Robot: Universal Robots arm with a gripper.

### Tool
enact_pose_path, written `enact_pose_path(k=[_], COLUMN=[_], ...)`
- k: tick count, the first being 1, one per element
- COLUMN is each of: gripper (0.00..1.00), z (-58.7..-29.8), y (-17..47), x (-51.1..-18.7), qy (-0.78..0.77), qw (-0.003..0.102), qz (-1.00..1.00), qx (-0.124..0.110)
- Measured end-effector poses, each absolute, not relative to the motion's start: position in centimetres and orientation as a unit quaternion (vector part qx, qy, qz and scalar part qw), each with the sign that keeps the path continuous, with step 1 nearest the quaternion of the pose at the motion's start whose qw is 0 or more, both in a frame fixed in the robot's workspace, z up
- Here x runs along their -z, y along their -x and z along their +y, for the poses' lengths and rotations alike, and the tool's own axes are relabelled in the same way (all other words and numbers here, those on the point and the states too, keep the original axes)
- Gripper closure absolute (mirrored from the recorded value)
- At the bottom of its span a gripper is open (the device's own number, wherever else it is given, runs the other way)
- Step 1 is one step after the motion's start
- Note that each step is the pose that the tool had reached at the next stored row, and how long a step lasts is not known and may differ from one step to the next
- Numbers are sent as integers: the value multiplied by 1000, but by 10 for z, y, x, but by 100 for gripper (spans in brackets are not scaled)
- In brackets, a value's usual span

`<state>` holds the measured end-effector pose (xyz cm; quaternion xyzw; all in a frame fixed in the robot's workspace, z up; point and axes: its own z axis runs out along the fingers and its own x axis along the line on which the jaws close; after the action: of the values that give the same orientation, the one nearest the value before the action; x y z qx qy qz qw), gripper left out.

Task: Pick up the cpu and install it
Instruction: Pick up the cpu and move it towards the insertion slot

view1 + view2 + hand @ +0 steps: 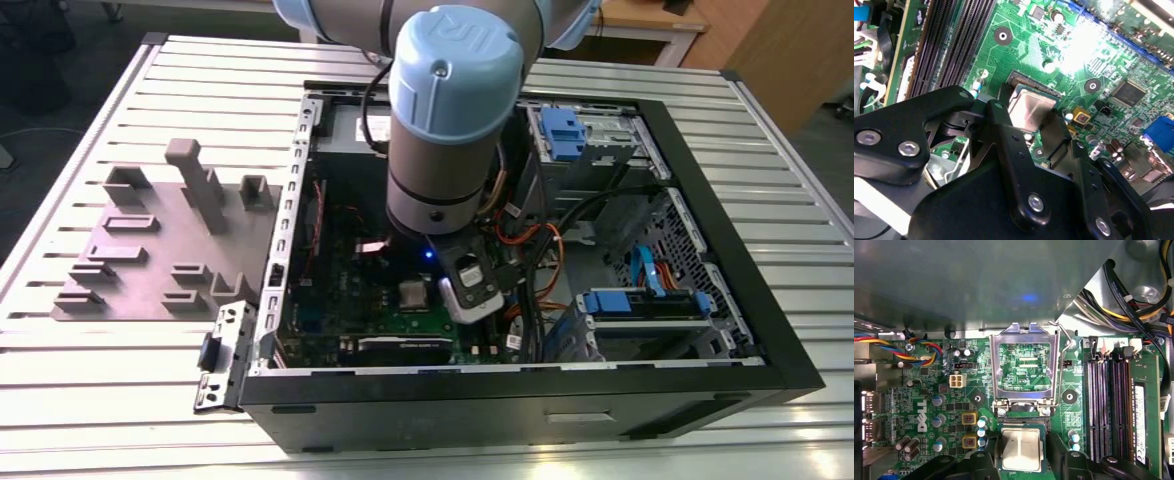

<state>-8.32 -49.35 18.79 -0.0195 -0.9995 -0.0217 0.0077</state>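
Gripper: in both wrist views the gripper (1022,462) (1029,120) has its black fingers (988,465) closed against two opposite edges of the cpu (1022,450) (1030,111).
Cpu place: it sits level over the socket on the green motherboard (929,405), just beside the hinged socket frame (1024,365).
Facing: its silver top faces up at the cameras. It is square, so it has no long axis, and its sides run parallel to the frame and the memory slots (1104,405).
Edges: the frame stands open, and the board shows through its window. The slots lie near one finger, and capacitors (981,432) crowd the other.
Room: in the exterior view the arm (447,100) reaches down into the open computer case (534,400), with cables (561,235) close on the exterior view's right.
Exterior extras: the slatted counter (134,400) and a grey fixture (147,250), right beside the case.
Second wrist view: the finger linkages (1019,170) and a blue connector (1159,135).
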Motion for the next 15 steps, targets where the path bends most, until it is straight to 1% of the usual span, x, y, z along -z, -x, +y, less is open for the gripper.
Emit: enact_pose_path(k=[15], gripper=[49], z=[-493], y=[81], x=[-188], qy=[19], qw=[9], qz=[-999], qx=[25])
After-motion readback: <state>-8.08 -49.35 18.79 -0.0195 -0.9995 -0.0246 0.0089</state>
